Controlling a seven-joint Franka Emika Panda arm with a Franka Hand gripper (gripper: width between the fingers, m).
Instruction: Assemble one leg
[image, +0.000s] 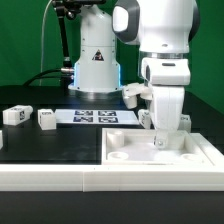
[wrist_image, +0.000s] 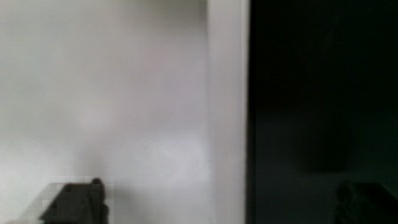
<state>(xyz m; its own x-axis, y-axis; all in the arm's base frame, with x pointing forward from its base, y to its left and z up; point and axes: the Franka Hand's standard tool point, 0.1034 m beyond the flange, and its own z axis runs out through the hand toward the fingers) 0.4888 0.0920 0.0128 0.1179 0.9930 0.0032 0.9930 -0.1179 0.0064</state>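
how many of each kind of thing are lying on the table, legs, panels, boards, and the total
legs: at least 4
white panel: 1
marker board: 1
total: at least 6

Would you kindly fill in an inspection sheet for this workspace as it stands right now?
Surface: black table, with the marker board lying flat on it.
Job's things: outer leg and inner leg lie loose at the exterior view's left; white panel sits front right.
Clutter: two more legs behind the arm, partly hidden.
Grippers: gripper low over the panel; in the wrist view its fingertips stand wide apart, open.
Cables: dark cable runs behind the table at the left.
Surroundings: green backdrop; white base unit with a blue glow.
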